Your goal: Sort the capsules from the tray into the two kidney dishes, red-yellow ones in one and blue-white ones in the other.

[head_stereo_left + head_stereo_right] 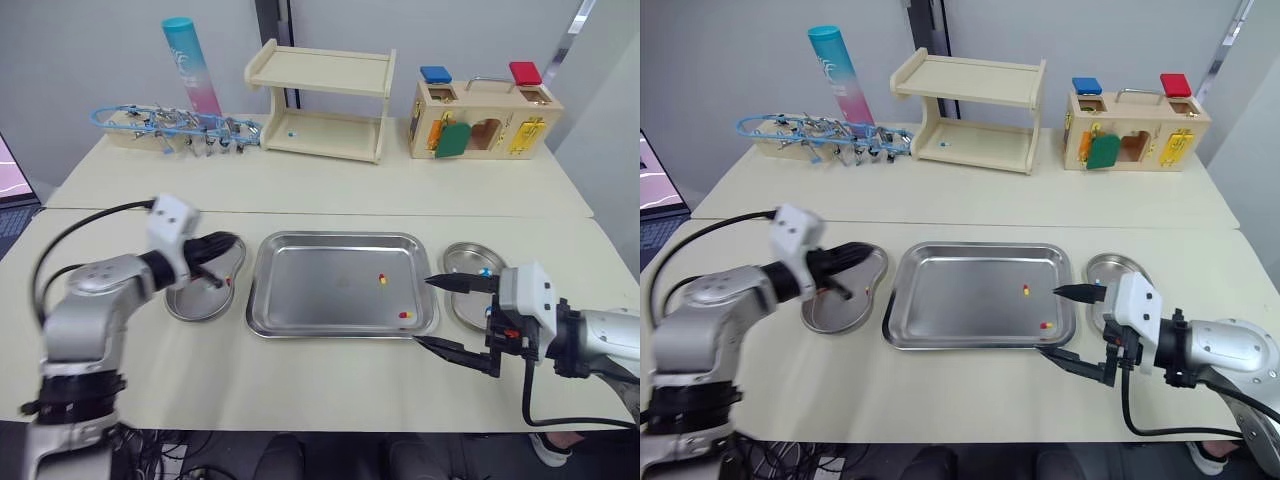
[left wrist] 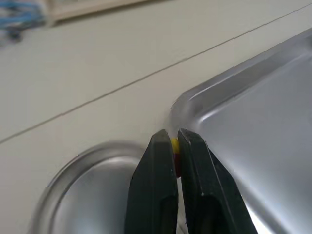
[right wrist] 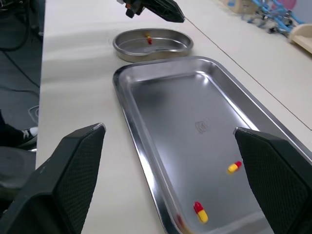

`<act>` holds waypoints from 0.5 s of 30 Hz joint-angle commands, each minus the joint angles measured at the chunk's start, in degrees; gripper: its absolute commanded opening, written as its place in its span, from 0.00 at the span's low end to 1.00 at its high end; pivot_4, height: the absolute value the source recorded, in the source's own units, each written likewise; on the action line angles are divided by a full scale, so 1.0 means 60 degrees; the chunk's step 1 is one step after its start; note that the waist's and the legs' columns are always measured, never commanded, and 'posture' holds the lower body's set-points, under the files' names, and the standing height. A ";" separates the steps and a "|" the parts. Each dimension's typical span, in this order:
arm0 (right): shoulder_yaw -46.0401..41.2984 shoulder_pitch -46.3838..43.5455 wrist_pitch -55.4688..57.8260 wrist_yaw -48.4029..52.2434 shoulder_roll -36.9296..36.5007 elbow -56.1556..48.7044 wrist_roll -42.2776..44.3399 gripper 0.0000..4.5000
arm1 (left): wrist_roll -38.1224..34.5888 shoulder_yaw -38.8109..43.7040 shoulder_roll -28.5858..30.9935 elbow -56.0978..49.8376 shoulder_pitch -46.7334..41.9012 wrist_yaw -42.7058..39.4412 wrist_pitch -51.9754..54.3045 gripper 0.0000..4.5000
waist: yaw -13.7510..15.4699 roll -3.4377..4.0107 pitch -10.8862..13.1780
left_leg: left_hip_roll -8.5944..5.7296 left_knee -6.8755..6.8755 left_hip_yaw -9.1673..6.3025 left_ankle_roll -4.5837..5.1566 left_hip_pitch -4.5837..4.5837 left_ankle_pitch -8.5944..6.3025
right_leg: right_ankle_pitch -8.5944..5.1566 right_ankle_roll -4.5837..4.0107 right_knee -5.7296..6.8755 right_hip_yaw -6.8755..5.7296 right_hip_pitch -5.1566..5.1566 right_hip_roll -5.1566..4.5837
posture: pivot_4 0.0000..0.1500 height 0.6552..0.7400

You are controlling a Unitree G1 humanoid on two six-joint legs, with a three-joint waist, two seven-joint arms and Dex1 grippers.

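Fingers [image 2: 157,185] of left gripper [image 2: 171,135] clamped on red-yellow capsule [image 2: 174,145], held near tray-side rim of left dish [image 1: 180,312]. Release best made low, over dish centre, so bounce-out is avoided. Right gripper [image 1: 448,312] spread wide by tray [image 1: 340,329].

No readable text, print on the tall tube [image 1: 190,65] illegible
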 commanded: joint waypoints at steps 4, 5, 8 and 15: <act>0.0520 -0.0816 -0.0266 0.0373 0.0046 0.0370 -0.0024 1.00 | -0.0138 0.0561 0.0181 -0.0264 0.0990 0.0339 -0.0216 0.00 | 0.0034 -0.0002 0.0001 | -0.0002 0.0000 0.0003 0.0000 -0.0006 0.0000 | 0.0000 0.0000 -0.0003 -0.0001 -0.0002 -0.0005 | 1.00 1.00; 0.0588 -0.0893 -0.0293 0.0426 0.0043 0.0428 -0.0044 1.00 | -0.0208 0.0542 0.0131 -0.0282 0.1063 0.0345 -0.0204 0.00 | 0.0019 -0.0002 0.0001 | -0.0001 0.0000 0.0003 0.0000 -0.0007 0.0000 | 0.0000 0.0000 -0.0001 -0.0001 -0.0005 -0.0005 | 1.00 1.00; 0.0605 -0.0928 -0.0343 0.0497 0.0012 0.0514 -0.0064 1.00 | -0.0300 0.0603 0.0077 -0.0328 0.1056 0.0530 -0.0062 0.06 | 0.0011 -0.0002 0.0001 | 0.0000 -0.0003 0.0002 0.0000 -0.0006 0.0000 | 0.0000 0.0000 0.0002 -0.0001 -0.0009 -0.0003 | 1.00 1.00; 0.0571 -0.0786 -0.0352 0.0514 -0.0010 0.0466 -0.0070 1.00 | -0.0696 0.0966 0.0356 -0.0418 0.1172 0.0544 0.0085 0.54 | -0.0022 -0.0002 0.0001 | 0.0000 -0.0004 0.0004 0.0000 -0.0006 0.0000 | 0.0000 -0.0001 0.0002 0.0002 -0.0011 -0.0003 | 1.00 1.00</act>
